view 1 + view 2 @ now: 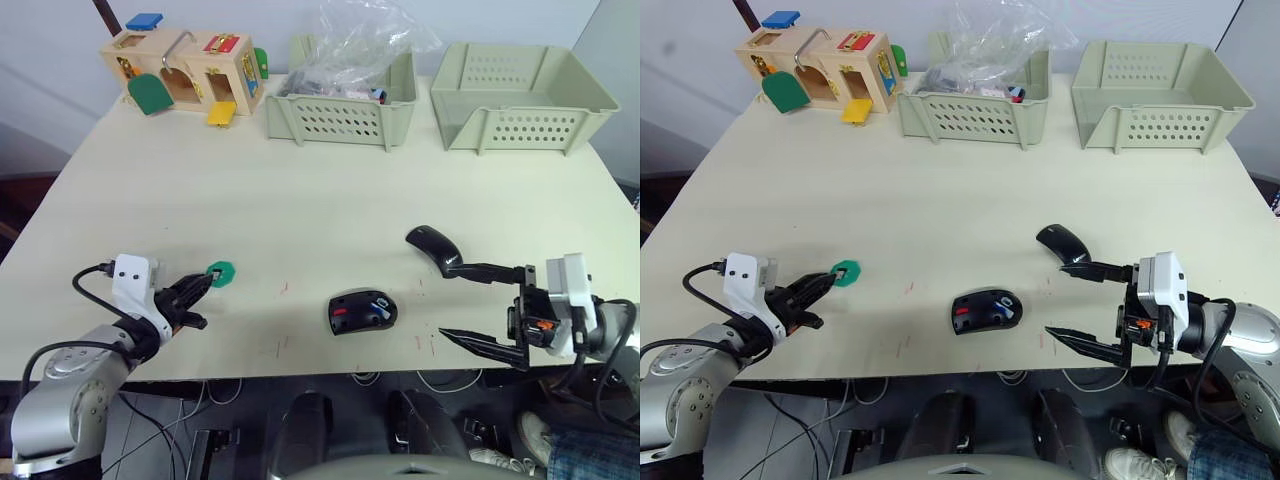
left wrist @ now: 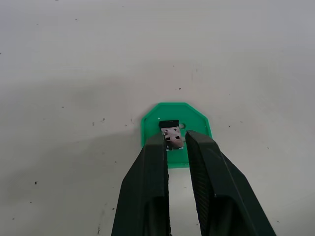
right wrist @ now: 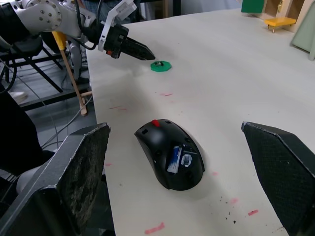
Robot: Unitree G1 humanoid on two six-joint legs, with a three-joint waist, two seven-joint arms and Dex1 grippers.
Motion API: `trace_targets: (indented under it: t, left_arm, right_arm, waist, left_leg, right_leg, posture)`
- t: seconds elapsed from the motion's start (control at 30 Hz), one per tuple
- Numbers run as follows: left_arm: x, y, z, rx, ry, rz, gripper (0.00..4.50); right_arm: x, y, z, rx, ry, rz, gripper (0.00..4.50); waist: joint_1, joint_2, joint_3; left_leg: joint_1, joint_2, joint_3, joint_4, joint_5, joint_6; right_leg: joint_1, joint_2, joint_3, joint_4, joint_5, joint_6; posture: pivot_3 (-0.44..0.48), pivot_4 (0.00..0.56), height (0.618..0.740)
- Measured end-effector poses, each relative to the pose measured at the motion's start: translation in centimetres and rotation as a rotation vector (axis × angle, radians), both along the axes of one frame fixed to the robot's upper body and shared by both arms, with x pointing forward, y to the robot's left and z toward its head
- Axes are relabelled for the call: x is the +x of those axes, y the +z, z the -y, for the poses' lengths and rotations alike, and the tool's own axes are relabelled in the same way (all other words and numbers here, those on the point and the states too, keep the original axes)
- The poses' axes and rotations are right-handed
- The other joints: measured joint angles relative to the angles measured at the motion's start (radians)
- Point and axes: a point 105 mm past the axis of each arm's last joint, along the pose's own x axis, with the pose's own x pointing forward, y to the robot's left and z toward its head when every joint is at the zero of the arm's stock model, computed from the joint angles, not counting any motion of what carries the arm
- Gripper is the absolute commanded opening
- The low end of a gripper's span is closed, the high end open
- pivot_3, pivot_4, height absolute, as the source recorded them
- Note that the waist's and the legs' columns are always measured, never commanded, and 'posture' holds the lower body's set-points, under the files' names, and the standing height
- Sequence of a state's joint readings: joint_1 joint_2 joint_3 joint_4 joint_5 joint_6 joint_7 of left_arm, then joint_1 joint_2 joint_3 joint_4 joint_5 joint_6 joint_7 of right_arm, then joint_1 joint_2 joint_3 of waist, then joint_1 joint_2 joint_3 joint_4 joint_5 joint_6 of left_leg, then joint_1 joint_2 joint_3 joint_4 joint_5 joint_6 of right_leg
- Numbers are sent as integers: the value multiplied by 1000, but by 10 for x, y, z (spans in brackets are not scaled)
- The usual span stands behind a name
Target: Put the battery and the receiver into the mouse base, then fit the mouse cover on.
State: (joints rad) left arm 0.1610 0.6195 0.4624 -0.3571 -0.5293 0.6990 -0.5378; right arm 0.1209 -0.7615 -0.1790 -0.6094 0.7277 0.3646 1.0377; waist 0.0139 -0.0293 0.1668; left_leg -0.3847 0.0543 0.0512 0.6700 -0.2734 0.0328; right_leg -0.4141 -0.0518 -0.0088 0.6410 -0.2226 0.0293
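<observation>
The mouse base (image 1: pixel 362 311) lies near the table's front edge, its red-trimmed compartment facing up. A blue-labelled battery (image 3: pixel 177 158) sits inside it. The glossy black mouse cover (image 1: pixel 433 246) rests on the table just behind and to the right of the base. The small receiver (image 2: pixel 172 133) stands in a green octagonal holder (image 1: pixel 220 272) at the front left. My left gripper (image 2: pixel 175 139) has its fingers nearly closed near the receiver, not gripping it. My right gripper (image 1: pixel 445 300) stands wide open to the right of the base, well above the table.
A wooden latch box (image 1: pixel 185 70) stands at the back left. Two pale green baskets (image 1: pixel 340 110) (image 1: pixel 520 95) line the back edge; the left one holds a plastic bag (image 1: pixel 365 40). The table's front edge (image 1: pixel 300 372) runs just before the base.
</observation>
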Motion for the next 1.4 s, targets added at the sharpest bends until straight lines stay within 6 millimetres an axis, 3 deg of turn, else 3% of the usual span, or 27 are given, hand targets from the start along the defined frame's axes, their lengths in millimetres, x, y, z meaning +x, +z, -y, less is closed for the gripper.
trace_targets:
  t: [0.07, 0.13, 0.2, 0.47, 0.53, 0.6, 0.63, 0.97, 1.13, 1.4]
  left_arm:
    - [0, 0, -1, 6, -1, 5, 723]
    - [0, 0, -3, 17, 3, 9, 1309]
    - [0, 0, -3, 17, 0, 10, 1516]
    - [-2, -1, -4, 35, -5, 18, 1516]
    - [-2, -1, -4, 37, -7, 20, 996]
    - [-2, -1, -4, 37, -8, 23, 189]
    - [-2, -1, -4, 37, -9, 22, 53]
    - [1, -3, 3, 35, -35, 18, 53]
    - [2, -2, 3, 34, -36, 23, 1505]
    - [2, -3, 3, 36, -34, 20, 1505]
  right_arm:
    - [0, -1, -1, 4, 4, -4, 4500]
    - [0, -1, -1, 2, 2, -4, 4500]
    - [0, -1, -1, 2, 2, -3, 4500]
    - [1, -1, -1, 3, -2, -1, 4500]
    - [1, -1, -1, 3, -2, -1, 4500]
    - [1, -1, -1, 3, -3, -1, 4500]
    - [1, -1, -1, 3, -3, -1, 4500]
    - [1, 0, -2, 3, -3, 3, 4500]
    - [1, 0, -2, 3, -3, 2, 4500]
    - [2, 0, -2, 4, -7, 1, 4500]
  waist:
    - [0, 0, 0]
    - [0, 0, 0]
    - [0, 0, 0]
    - [0, 0, 0]
    - [0, 0, 0]
    - [0, 0, 0]
    - [0, 0, 0]
    - [0, 0, 0]
    - [0, 0, 0]
    - [0, 0, 0]
  left_leg:
    - [0, 0, 0, 0, 0, 0]
    - [0, 0, 0, 0, 0, 0]
    - [0, 0, 0, 0, 0, 0]
    - [0, 0, 0, 0, 0, 0]
    - [0, 0, 0, 0, 0, 0]
    - [0, 0, 0, 0, 0, 0]
    - [0, 0, 0, 0, 0, 0]
    - [0, 0, 0, 0, 0, 0]
    - [0, 0, 0, 0, 0, 0]
    - [0, 0, 0, 0, 0, 0]
  right_leg:
    - [0, 0, 0, 0, 0, 0]
    - [0, 0, 0, 0, 0, 0]
    - [0, 0, 0, 0, 0, 0]
    - [0, 0, 0, 0, 0, 0]
    - [0, 0, 0, 0, 0, 0]
    - [0, 0, 0, 0, 0, 0]
    - [0, 0, 0, 0, 0, 0]
    - [0, 0, 0, 0, 0, 0]
    - [0, 0, 0, 0, 0, 0]
    - [0, 0, 0, 0, 0, 0]
  posture:
    - [0, 150, 740]
    - [0, 150, 740]
    - [0, 150, 740]
    - [0, 150, 740]
    - [0, 150, 740]
    - [0, 150, 740]
    - [0, 150, 740]
    - [0, 150, 740]
    - [0, 150, 740]
    - [0, 150, 740]
